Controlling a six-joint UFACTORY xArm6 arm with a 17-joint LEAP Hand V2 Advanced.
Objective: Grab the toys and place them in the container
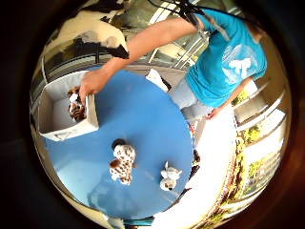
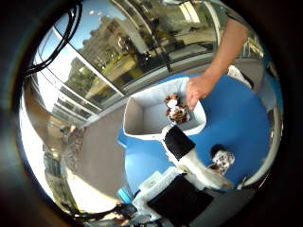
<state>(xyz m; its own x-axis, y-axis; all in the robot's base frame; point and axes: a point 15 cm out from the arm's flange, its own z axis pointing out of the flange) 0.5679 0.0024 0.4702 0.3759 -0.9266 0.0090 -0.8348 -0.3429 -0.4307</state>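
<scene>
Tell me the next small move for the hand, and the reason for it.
Probably hold off, then lower toward the spotted plush toy on the blue table. It and a small white toy lie loose there, while a person's hand is reaching into the white container over a striped toy. The robot hand holds nothing.

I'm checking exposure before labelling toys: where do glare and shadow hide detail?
Little finger side view: bright patch beside the round blue table is blown out; a shadow darkens the table near the spotted brown-and-white plush toy. Thumb side view: sunlit floor is washed out; the white fabric container stays readable, and the robot hand hides part of the table.
</scene>
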